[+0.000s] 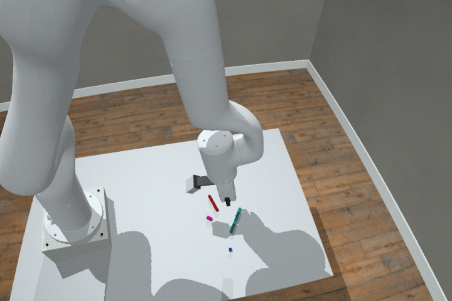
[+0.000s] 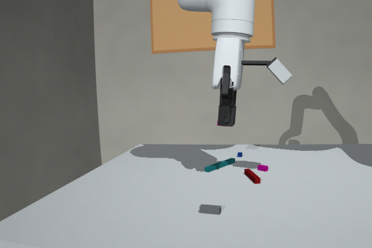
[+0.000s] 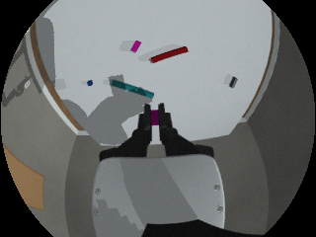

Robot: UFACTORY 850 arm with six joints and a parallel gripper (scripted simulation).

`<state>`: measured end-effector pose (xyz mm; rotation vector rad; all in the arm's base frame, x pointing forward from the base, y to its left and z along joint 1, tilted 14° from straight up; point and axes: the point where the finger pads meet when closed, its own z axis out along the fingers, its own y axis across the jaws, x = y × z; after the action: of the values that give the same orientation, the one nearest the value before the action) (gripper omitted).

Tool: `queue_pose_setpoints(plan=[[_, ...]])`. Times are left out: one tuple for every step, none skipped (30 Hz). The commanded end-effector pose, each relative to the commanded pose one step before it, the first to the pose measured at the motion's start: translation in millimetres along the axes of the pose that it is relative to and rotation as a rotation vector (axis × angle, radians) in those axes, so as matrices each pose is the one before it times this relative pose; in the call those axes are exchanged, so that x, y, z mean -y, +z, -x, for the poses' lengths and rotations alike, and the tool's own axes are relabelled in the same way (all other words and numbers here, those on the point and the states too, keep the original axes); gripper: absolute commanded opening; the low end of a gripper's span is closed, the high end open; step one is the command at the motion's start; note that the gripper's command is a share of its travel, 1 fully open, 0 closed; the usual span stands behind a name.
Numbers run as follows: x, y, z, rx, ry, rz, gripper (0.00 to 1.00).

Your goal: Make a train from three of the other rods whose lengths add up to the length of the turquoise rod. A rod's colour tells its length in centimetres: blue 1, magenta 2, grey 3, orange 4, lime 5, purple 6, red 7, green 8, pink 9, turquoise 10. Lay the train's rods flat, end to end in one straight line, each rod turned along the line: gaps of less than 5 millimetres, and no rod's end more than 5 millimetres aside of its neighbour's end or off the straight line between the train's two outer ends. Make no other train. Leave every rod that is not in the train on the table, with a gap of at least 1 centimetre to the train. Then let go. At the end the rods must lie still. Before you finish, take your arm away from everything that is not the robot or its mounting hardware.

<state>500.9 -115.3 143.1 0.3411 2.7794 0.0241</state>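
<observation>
One gripper (image 2: 227, 124) hung high above the table (image 2: 75, 204). It was clamped nearly shut on a magenta rod (image 3: 154, 118), seemingly lifted for carrying toward the train.

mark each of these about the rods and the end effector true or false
1. The end effector is raised above the table, shut on a magenta rod. True.
2. The red rod touches the turquoise rod. False: they lie apart.
3. A second magenta rod lies on the table. True.
4. The grey rod lies between the red and turquoise rods. False: it lies alone, well apart from the others.
5. The blue rod is stacked on the turquoise rod. False: it lies on the table by itself.
</observation>
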Motion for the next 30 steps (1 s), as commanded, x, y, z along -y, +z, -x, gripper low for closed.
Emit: queue_pose_setpoints(plan=[[-0.04, -1.23, 1.29, -0.09101, 0.00184, -0.00394, 0.04], [0.00, 0.00, 0.00, 0.00000, 0.00000, 0.00000, 0.04], [0.00, 0.00, 0.00, 0.00000, 0.00000, 0.00000, 0.04], [0.00, 0.00, 0.00, 0.00000, 0.00000, 0.00000, 0.04], [0.00, 0.00, 0.00, 0.00000, 0.00000, 0.00000, 0.04], [0.00, 0.00, 0.00, 0.00000, 0.00000, 0.00000, 0.04], [0.00, 0.00, 0.00, 0.00000, 0.00000, 0.00000, 0.04], [0.01, 0.00, 0.00, 0.00000, 0.00013, 0.00000, 0.04], [0.04, 0.00, 0.01, -0.00001, 0.00091, 0.00000, 0.04], [0.11, 0.00, 0.02, -0.00002, 0.00239, -0.00001, 0.04], [0.20, 0.01, 0.05, -0.00003, 0.00450, -0.00002, 0.04], [0.33, 0.01, 0.07, -0.00005, 0.00718, -0.00004, 0.04], [0.47, 0.01, 0.11, -0.00007, 0.01034, -0.00006, 0.04], [0.63, 0.02, 0.15, -0.00009, 0.01393, -0.00008, 0.04], [0.80, 0.02, 0.21, -0.00011, 0.01787, -0.00010, 0.04], [0.99, 0.03, 0.27, -0.00013, 0.02211, -0.00012, 0.04], [1.19, 0.04, 0.35, -0.00015, 0.02660, -0.00015, 0.04], [1.38, 0.04, 0.45, -0.00017, 0.03126, -0.00017, 0.04], [0.00, 0.00, 0.00, 0.00000, 0.00000, 0.00000, 0.04], [0.00, 0.00, 0.00, 0.00000, 0.00000, 0.00000, 0.04], [1.58, 0.05, 0.56, -0.00019, 0.03605, -0.00020, 0.04], [1.77, 0.05, 0.70, -0.00020, 0.04092, -0.00023, 0.04], [1.96, 0.06, 0.86, -0.00021, 0.04582, -0.00026, 0.04], [1.32, 0.04, 0.65, -0.00014, 0.03161, -0.00018, 0.04], [1.06, 0.03, 0.56, -0.00011, 0.02575, -0.00014, 0.04], [1.24, 0.03, 0.69, -0.00012, 0.03046, -0.00017, 0.04], [1.26, 0.03, 0.75, -0.00012, 0.03139, -0.00017, 0.04], [1.22, 0.03, 0.77, -0.00011, 0.03093, -0.00017, 0.04], [1.18, 0.03, 0.80, -0.00010, 0.03059, -0.00017, 0.04], [1.16, 0.03, 0.83, -0.00009, 0.03048, -0.00016, 0.04]])
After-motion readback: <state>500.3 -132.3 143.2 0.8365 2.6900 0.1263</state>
